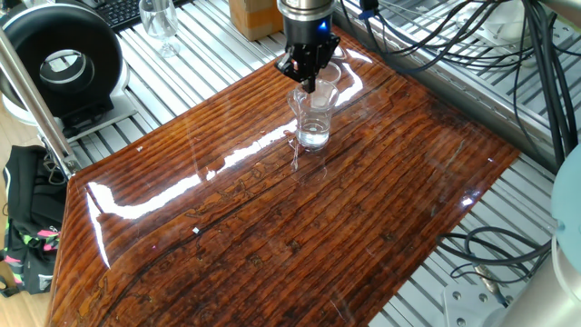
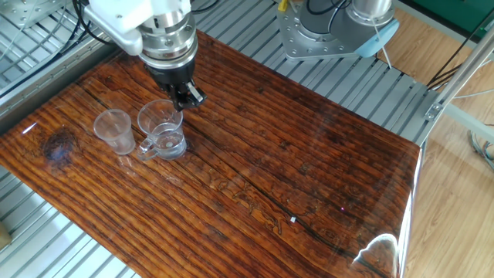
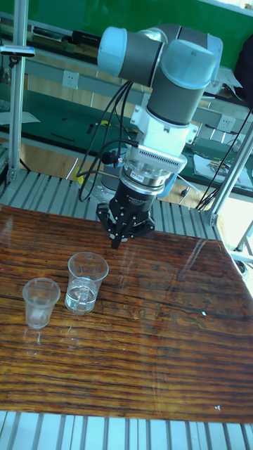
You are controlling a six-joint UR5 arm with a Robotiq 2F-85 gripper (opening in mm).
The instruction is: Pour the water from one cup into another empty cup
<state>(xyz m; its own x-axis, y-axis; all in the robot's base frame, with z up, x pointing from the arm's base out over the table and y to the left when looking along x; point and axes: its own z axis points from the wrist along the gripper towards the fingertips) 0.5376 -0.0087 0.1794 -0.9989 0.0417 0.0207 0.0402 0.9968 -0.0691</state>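
Bright, even light; white glare streaks the glossy table (image 1: pixel 272 227) near its left edge (pictures sharp).

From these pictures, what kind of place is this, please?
Probably a robotics lab or workshop: an industrial robot arm bolted beside a wooden table, aluminium frame rails, and loose cables nearby.

No legible text, label, brand, number or sign found in any view. The robot arm (image 3: pixel 169 77), cardboard box (image 1: pixel 254 16) and both cups carry no readable marking; small print, if any, is possibly lost to resolution.
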